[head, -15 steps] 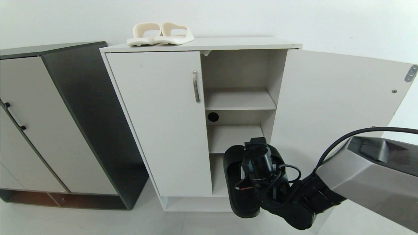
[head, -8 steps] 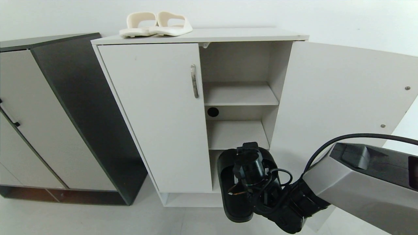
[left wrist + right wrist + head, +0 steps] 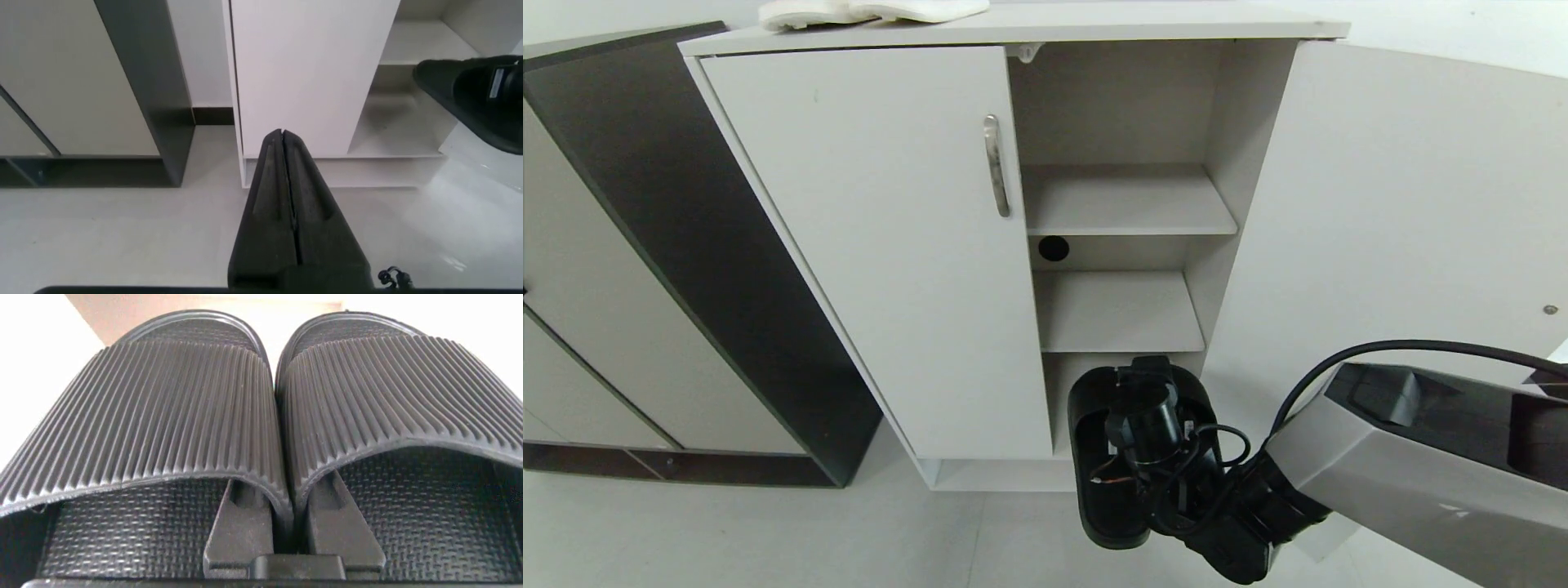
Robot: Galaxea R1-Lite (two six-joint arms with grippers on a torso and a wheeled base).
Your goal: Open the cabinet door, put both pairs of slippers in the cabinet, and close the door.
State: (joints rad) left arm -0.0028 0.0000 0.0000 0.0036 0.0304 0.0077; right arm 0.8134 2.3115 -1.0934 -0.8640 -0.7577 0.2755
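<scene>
Pale floor (image 3: pixel 727 531) carries 2 cabinets. At left stands 1 dark cabinet (image 3: pixel 686 245). Beside it stands 1 white cabinet (image 3: pixel 1135 28) with 2 doors: the left door (image 3: pixel 866 245) closed, with 1 metal handle (image 3: pixel 994 163). The left gripper (image 3: pixel 282 143) hangs low facing that door, fingers pressed together on nothing. 1 pair of cream slippers (image 3: pixel 874 10) lies on the cabinet top. 2 shelves (image 3: pixel 1123 200) show inside. The right gripper (image 3: pixel 284 514) pinches 1 pair of black slippers (image 3: pixel 1094 490), 1 finger under each strap, before the bottom compartment. The right door (image 3: pixel 1380 204) stands open.
</scene>
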